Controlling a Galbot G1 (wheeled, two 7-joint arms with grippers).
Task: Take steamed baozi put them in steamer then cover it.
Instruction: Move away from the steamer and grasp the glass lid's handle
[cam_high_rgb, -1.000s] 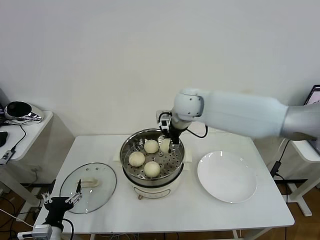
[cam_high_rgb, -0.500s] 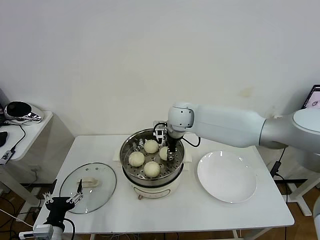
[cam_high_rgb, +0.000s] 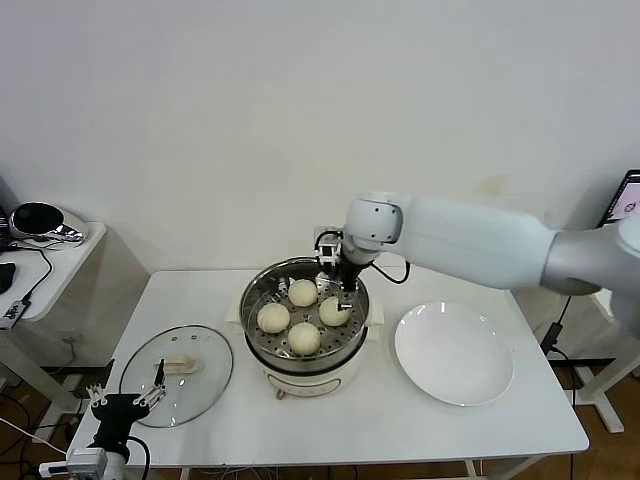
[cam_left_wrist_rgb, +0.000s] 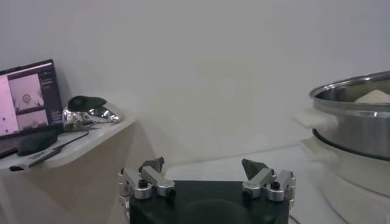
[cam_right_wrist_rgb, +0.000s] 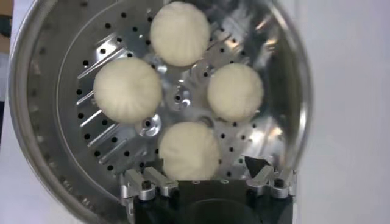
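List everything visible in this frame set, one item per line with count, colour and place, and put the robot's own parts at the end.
buns: four, off-white, all on the perforated tray inside the steamer
steamer: one, shiny steel pot on a cream base, middle of the table
lid: one, clear glass with a cream bar handle, flat on the table at the robot's left of the steamer
plate: one, white, bare, on the table at the robot's right of the steamer
table: one, white
side shelf: one, white, beyond the table's left end, with a shiny dark object on it
right gripper: one, open, above the steamer's far side over the buns, holding nothing
left gripper: one, open, low at the table's near left edge by the lid
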